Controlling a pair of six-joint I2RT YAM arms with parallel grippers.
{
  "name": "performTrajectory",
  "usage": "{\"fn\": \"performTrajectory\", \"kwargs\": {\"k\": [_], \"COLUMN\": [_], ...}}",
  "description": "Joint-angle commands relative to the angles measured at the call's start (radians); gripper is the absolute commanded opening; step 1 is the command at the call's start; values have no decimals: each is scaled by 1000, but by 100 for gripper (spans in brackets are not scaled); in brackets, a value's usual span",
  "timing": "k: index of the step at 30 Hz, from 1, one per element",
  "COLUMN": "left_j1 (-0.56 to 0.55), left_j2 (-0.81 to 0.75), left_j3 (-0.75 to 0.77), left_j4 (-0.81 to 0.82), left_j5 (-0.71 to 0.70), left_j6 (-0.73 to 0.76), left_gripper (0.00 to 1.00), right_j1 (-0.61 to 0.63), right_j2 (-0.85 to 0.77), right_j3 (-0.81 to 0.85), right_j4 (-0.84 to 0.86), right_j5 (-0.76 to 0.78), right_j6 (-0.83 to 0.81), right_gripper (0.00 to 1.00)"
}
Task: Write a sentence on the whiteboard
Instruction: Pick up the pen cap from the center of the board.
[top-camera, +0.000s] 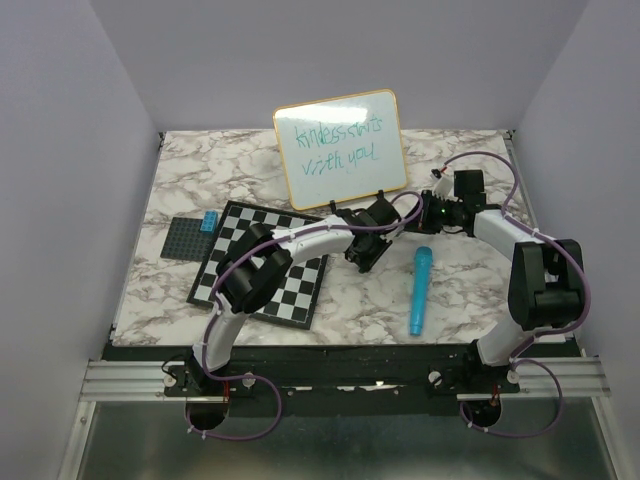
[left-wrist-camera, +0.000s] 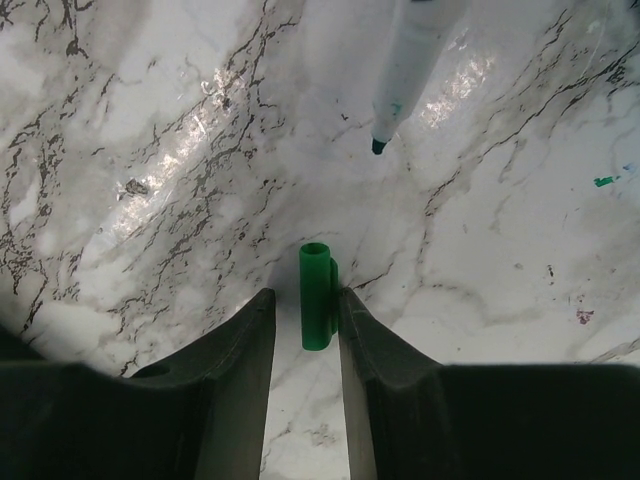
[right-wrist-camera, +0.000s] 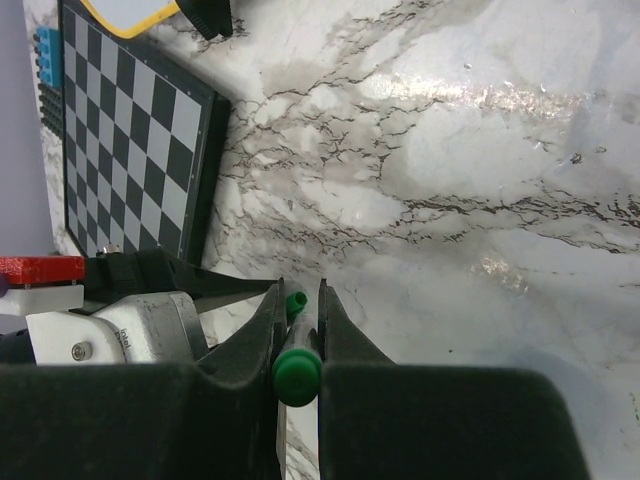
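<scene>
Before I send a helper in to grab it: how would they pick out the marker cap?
Look below the whiteboard, where the two arms meet. The cap sits between the left gripper's fingers: a short green tube, open-ended, unlike the long blue cylinder nearby.
</scene>
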Motion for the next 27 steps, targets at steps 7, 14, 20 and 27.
{"fn": "performTrajectory", "kwargs": {"k": [7,14,20,27], "left_j1": [14,14,14,14], "left_j2": [129,110,8,-81], "left_j3": [-31,-83,-243,-332], "left_j4": [-51,14,147,229], "left_j5": [42,63,46,48], "left_j6": [10,-1,-1,20], "left_gripper": [27,0,0,0], "right_j1": [-6,-6,-6,0], "right_j2": [33,36,41,87], "right_j3": [25,25,18,0], "right_j4": [-19,-20,-13,26], "right_j5": [-19,-24,-59,-127], "right_j6": [-9,-5,9,69], "right_gripper": [0,0,1,1]}}
